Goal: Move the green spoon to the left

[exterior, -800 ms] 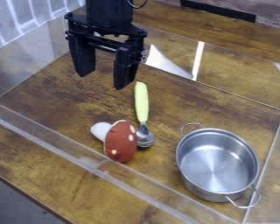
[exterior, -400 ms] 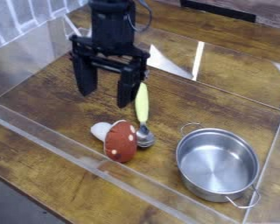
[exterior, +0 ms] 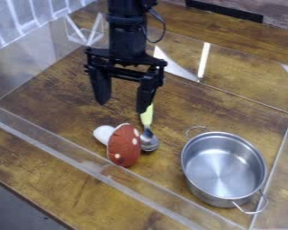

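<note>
Behind gripper [exterior: 125, 95]: green spoon [exterior: 147, 123] handle top hidden | jaws apart

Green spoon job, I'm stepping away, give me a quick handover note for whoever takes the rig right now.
Gripper: open, pointing down, holding nothing, hovering near the handle end of the green spoon.
Green spoon: flat on the table, its metal bowl beside the mushroom toy, the pot to its right in the camera view.
Done: gripper is near the spoon.
Left: lower, grasp the handle, move the spoon left, release.
</note>
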`<state>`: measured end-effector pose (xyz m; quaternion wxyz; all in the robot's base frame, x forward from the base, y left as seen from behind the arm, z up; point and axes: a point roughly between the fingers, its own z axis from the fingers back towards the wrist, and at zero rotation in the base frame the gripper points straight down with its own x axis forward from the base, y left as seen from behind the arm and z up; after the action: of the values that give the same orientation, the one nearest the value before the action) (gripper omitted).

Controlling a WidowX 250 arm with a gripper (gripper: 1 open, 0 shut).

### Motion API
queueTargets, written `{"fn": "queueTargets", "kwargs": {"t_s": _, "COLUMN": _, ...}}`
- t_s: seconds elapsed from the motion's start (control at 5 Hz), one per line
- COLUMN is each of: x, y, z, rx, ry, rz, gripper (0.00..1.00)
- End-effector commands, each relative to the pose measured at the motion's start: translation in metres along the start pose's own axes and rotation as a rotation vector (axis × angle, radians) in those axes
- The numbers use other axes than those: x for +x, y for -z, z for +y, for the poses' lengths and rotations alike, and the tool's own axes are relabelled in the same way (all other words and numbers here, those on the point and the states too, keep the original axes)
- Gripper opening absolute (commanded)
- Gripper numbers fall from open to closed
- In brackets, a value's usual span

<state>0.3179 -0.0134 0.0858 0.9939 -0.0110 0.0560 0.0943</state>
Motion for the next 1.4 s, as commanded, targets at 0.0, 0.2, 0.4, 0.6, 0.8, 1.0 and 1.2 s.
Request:
{"fn": "queueTargets", "kwargs": {"t_s": 0.0, "x": 0.017, "y": -0.01, "z": -0.011, "rx": -0.026, "ry": -0.032, "rz": -0.075, "gripper": 1.0}}
{"fn": "queueTargets", "kwargs": {"t_s": 0.2, "x": 0.027, "y": -0.006, "z": -0.017, "rx": -0.044, "ry": -0.045, "rz": -0.09, "gripper": 1.0}}
{"fn": "queueTargets", "kwargs": {"t_s": 0.4, "x": 0.036, "y": -0.003, "z": -0.021, "rx": -0.052, "ry": -0.04, "rz": -0.106, "gripper": 1.0}}
{"fn": "queueTargets", "kwargs": {"t_s": 0.6, "x": 0.044, "y": 0.0, "z": -0.024, "rx": -0.058, "ry": -0.047, "rz": -0.109, "gripper": 1.0}}
{"fn": "queueTargets", "kwargs": {"t_s": 0.8, "x": 0.05, "y": 0.001, "z": -0.023, "rx": -0.065, "ry": -0.057, "rz": -0.117, "gripper": 1.0}}
{"fn": "queueTargets", "kwargs": {"t_s": 1.0, "x": 0.057, "y": 0.002, "z": -0.02, "rx": -0.068, "ry": -0.068, "rz": -0.12, "gripper": 1.0}}
{"fn": "queueTargets", "kwargs": {"t_s": 1.2, "x": 0.062, "y": 0.004, "z": -0.017, "rx": -0.072, "ry": -0.084, "rz": -0.122, "gripper": 1.0}}
